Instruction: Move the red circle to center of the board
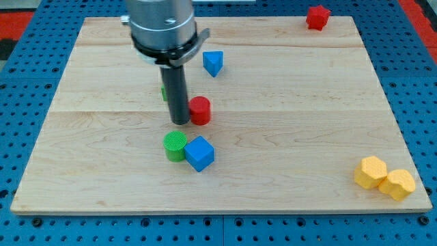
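Camera view looks down at a pale wooden surface (273, 82) made of planks, lying on a blue pegboard (27, 61). No claw shows on this arm, so whether one is spread or pressed together cannot be told; the arm ends in a dark rod, and my tip (179, 123) rests on the wood a little toward nine o'clock from the board's middle.

Touching the tip at its three o'clock side is the red circle (200, 111), a short upright cylinder with a flat round top, glossy bright red, its side slightly darker than its top. It sits just short of the centre, on the nine o'clock side of it.

At six o'clock from the tip stands a green circle (175, 145) with a ribbed top, and a blue cube (200, 153) touches it at its three o'clock side. A blue triangle (213, 63) lies at about one o'clock from the tip. A second green block (164, 91) peeks out behind the rod (shape hidden). A red star (317, 17) sits at the board's far edge around one o'clock. Two yellow blocks, one (371, 171) touching the other (398, 184), lie near the four o'clock corner; one is a hexagon, the other a heart.
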Motion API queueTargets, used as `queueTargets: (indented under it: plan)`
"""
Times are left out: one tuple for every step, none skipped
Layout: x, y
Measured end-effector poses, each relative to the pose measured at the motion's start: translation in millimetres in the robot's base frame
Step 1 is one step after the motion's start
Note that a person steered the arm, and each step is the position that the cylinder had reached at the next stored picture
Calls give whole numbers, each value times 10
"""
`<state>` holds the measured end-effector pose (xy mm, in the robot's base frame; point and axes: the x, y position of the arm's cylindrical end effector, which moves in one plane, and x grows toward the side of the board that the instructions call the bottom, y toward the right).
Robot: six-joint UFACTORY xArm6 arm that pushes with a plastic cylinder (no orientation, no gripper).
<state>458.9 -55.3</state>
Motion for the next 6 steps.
queueTargets:
  plan:
    - [-26, 277]
    - [-104, 417]
    - [-315, 417]
    - [-572, 543]
    - [-789, 869]
    - [-927, 1264]
